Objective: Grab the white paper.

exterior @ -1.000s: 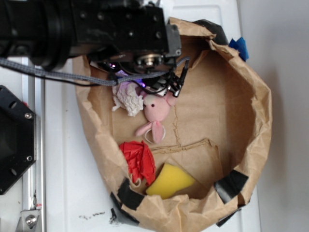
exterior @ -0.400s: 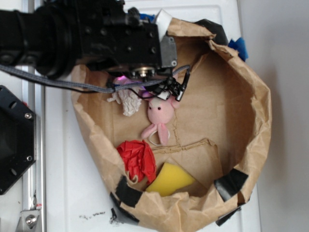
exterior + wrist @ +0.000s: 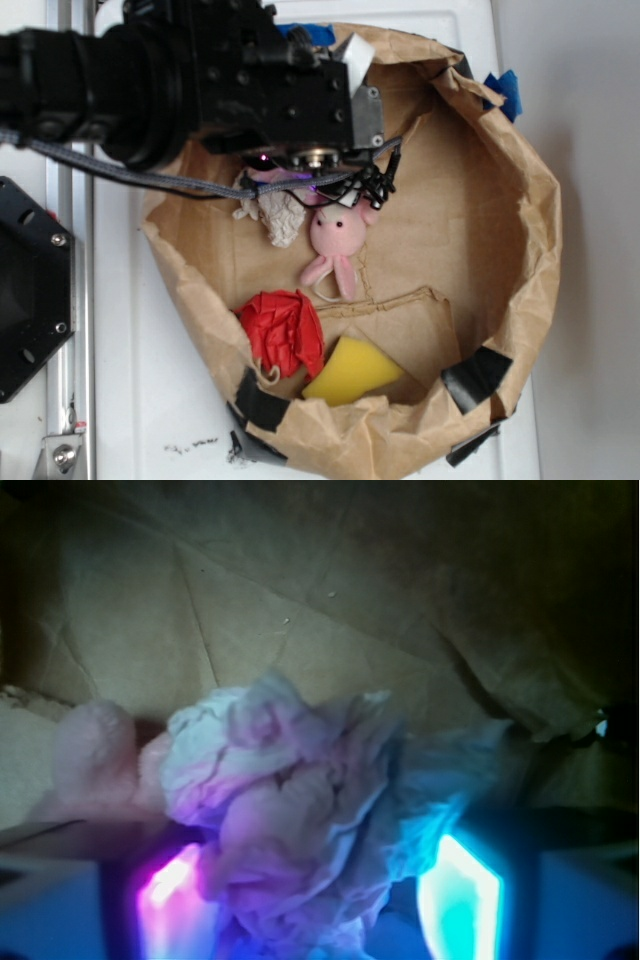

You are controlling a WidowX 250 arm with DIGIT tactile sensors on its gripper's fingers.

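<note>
White paper sits between the fingers — hand released, not clenched.

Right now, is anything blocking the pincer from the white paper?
Nothing visible. In the wrist view the white paper already sits between the two lit fingers. The pink bunny lies close beside it, not between.

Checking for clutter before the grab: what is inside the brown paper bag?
Inside the brown paper bag: white paper, pink bunny, red paper ball, yellow sponge. The arm hides the paper's top and the tool.
</note>
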